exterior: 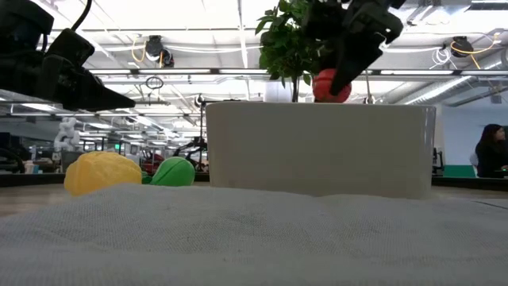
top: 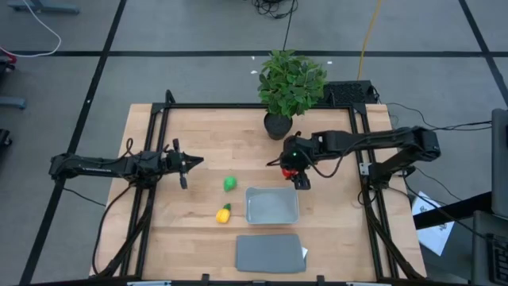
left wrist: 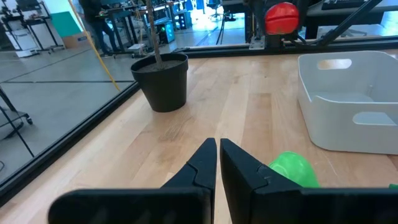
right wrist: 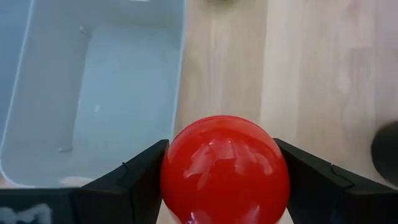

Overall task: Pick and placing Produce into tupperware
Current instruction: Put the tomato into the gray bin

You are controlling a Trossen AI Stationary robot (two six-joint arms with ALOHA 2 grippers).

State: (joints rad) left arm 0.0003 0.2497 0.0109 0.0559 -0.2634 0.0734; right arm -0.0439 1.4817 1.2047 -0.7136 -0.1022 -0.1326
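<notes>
High view: right gripper (top: 295,168) right of centre, pinching glossy round red piece (top: 290,168) just above opaque rounded tupperware (top: 272,205). Left gripper (top: 189,162) left of centre, fingers pressed together.
Low view: round green piece (exterior: 174,171), matte yellow piece (exterior: 102,172) lower left.
Right wrist view: red sphere between dark fingers (right wrist: 134,180).

I can read no text, label, brand, number or sign on anything around me, on the table or beyond.
</notes>
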